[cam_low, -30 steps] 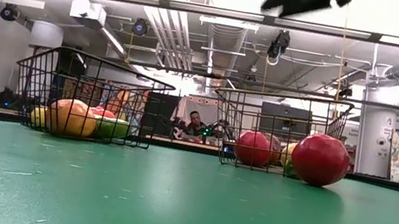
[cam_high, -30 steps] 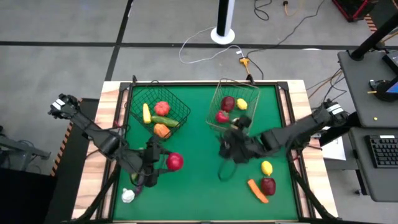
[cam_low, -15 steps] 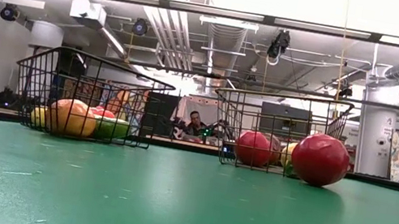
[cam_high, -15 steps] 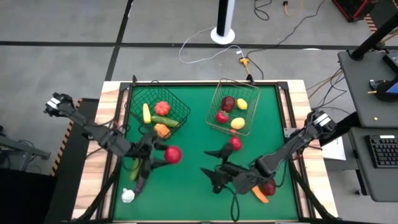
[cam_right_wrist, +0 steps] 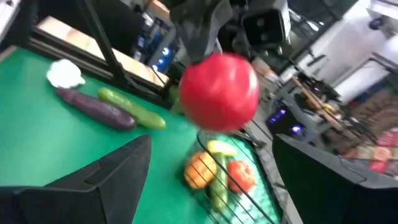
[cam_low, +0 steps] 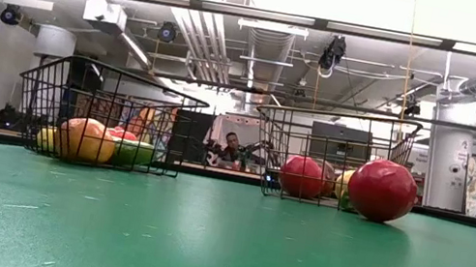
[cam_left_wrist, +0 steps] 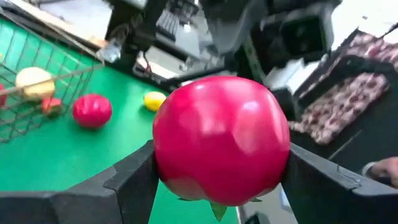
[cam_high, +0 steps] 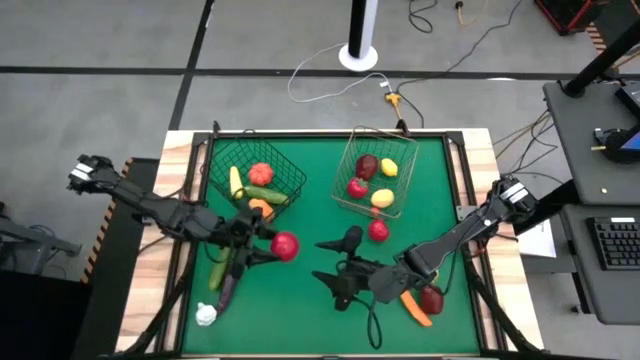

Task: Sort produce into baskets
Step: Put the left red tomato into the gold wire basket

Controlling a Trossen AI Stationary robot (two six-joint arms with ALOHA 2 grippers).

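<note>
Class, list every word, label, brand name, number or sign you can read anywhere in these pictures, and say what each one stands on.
None: no text can be read in any view.
Keyboard beside the table: key markings too small to read.
Toy produce, dark basket and pale basket: no labels show.
Room behind the table in the low view: no legible signs.

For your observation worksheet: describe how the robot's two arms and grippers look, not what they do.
Both arms are slim, dark, jointed links. Each wrist end carries a silvery-white block. The left gripper and right gripper have flat, matte black, wedge-shaped fingers. A thin dark cable loops below the right gripper.
</note>
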